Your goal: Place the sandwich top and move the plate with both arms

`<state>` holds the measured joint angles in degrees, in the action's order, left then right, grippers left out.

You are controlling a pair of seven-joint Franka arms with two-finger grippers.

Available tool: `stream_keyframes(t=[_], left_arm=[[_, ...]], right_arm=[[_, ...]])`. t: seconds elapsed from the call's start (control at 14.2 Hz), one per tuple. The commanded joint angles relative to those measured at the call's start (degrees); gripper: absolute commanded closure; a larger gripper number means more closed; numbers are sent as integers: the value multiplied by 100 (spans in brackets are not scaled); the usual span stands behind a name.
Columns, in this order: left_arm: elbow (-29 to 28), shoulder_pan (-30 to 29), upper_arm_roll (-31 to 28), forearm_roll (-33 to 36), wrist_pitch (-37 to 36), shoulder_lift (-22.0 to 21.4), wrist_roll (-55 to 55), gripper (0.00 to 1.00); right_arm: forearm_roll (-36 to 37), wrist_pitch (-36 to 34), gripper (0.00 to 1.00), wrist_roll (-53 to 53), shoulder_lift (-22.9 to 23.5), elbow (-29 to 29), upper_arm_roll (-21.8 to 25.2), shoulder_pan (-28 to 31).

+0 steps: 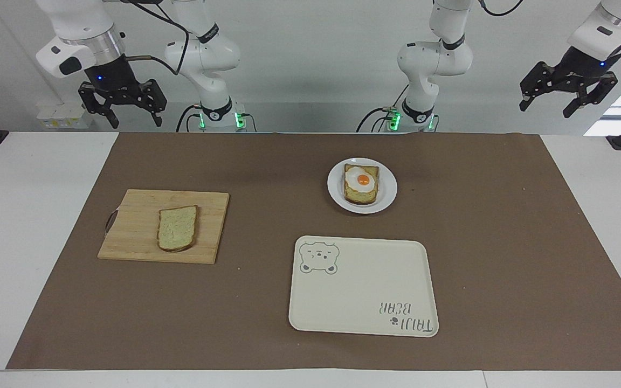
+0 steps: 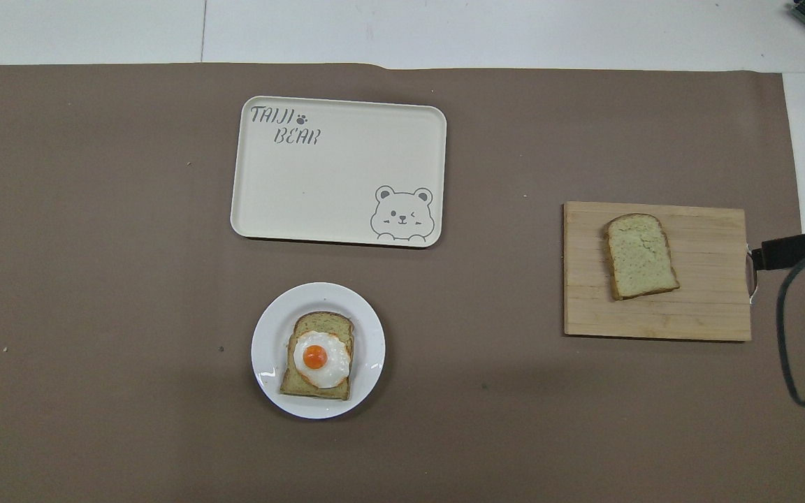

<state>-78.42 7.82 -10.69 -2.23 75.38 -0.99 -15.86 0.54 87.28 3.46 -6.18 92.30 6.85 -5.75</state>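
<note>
Pale speckled bread slice with brown crust (image 1: 178,228), on wooden cutting board (image 1: 132,237), lying below and table-ward of right gripper (image 1: 122,110); long axis running toward robots. Right jaws hanging apart, nearer arm. Left gripper (image 1: 566,97) waiting aloft, jaws apart, empty.

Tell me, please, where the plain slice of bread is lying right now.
The sandwich top lies flat on the wooden cutting board toward the right arm's end of the table, apart from the plate, with neither gripper near it.

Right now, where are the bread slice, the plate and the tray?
bread slice (image 2: 641,256), overhead view, middle of its crumb
plate (image 2: 271,332), overhead view, bare white rim
tray (image 1: 364,291), facing view, blank middle
</note>
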Motion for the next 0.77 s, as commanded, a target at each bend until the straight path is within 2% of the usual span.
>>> stream_keyframes(t=[0.0, 0.7], left_arm=[[-156, 18, 49, 20, -6, -147, 66, 0], [-200, 18, 76, 12, 3, -182, 66, 0]], right_arm=[[8, -18, 0, -47, -41, 7, 1, 30], [8, -36, 0, -30, -41, 7, 10, 38]])
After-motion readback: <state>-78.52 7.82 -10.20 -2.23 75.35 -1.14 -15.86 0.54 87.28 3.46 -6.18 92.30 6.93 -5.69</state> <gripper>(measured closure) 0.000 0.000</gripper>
